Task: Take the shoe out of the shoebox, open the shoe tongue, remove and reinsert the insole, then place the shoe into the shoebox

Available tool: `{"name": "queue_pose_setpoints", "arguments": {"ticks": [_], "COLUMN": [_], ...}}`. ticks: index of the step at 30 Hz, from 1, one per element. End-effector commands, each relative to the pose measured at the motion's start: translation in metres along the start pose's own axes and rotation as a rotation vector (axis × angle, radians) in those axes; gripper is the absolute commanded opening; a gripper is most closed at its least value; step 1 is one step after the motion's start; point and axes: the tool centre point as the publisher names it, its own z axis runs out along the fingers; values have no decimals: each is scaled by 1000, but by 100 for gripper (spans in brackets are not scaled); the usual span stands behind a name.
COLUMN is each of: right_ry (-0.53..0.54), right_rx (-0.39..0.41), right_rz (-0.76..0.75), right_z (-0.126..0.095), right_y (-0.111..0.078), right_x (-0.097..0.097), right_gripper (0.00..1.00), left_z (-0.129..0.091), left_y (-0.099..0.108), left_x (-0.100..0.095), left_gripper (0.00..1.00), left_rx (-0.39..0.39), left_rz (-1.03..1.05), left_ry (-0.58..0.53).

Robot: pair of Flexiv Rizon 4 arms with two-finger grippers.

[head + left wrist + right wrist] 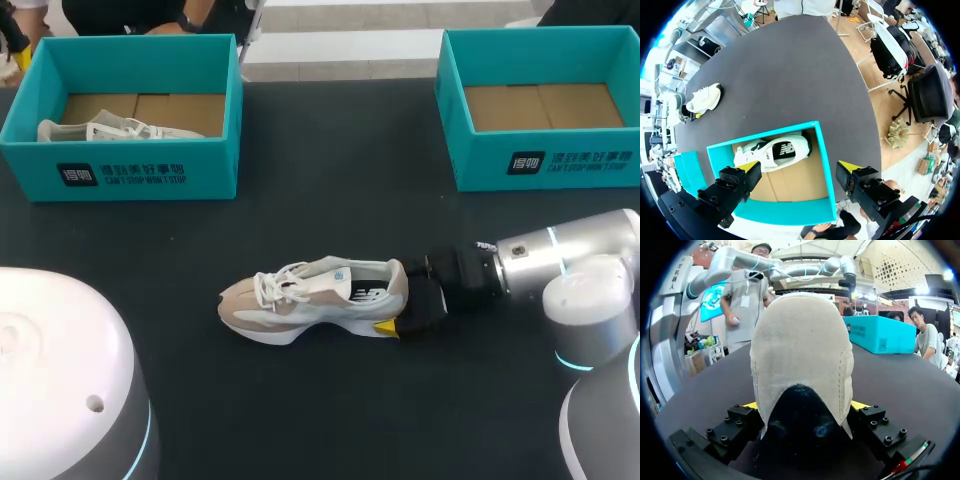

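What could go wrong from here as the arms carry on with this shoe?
The right tool grips the shoe only at its heel, so the toe may sag or twist out when lifted. The left tool hangs open above the left box, which holds a second shoe; it might grab that one instead.

Shoe [315, 300]: beige and white trainer with white laces, upright on its sole on the black table, lower centre of the frame. The toe points left, and the heel on the right is clasped from both sides by the right gripper [402, 298].
Left shoebox [140, 170]: teal, lidless, upper left, brown cardboard floor.
Second shoe [100, 130]: white, lying along the left shoebox's near side.
Right shoebox [560, 160]: teal, lidless, upper right, brown cardboard floor showing.
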Motion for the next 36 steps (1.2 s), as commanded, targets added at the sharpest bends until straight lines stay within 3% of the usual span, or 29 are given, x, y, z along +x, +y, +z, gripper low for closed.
{"name": "queue_pose_setpoints", "arguments": {"ticks": [1, 19, 25, 30, 31, 36], "right_ry": [0, 0, 0, 0, 0, 0], "right_rx": [6, 6, 6, 6, 6, 6], "right_rz": [1, 1, 1, 1, 1, 1], "right_z": [11, 11, 11, 11, 11, 11], "right_y": [-4, -4, -4, -4, -4, -4], "right_x": [-2, -2, -2, -2, -2, -2], "right_gripper": [0, 0, 0, 0, 0, 0], "left_z": [0, 0, -3, -5, -6, -8], "left_y": [-1, -1, -22, -27, -30, -36], "left_x": [0, 0, -6, -18, -23, -57], "left_gripper": [100, 100, 100, 100, 100, 100], "left_rx": [-1, -1, -4, 6, -26, -41], "left_rz": [0, 0, -185, -416, -437, -587], "left_ry": [4, 4, 74, 124, 146, 180]}}
